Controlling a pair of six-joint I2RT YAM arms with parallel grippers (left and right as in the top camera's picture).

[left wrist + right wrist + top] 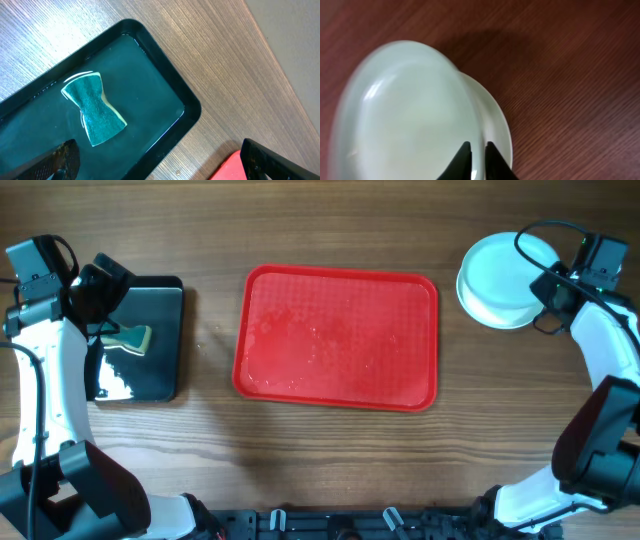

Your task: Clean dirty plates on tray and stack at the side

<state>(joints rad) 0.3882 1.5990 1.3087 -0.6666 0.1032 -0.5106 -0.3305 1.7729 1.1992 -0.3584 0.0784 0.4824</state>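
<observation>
The red tray [340,340] lies mid-table with no plates on it, only a wet sheen. The plates [500,275] sit stacked on the table at the far right. In the right wrist view, the top plate [410,115] is pale and tilted over the plate beneath it [495,117]. My right gripper [478,152] is shut on the top plate's rim; it also shows in the overhead view [548,288]. My left gripper [160,167] is open and empty above the black tray's corner, seen from overhead at the far left [108,320].
A glossy black tray [150,345] lies at the left with a teal sponge [95,107] on its wet surface. Bare wood table [340,460] lies in front of the red tray. Cables hang near the right arm.
</observation>
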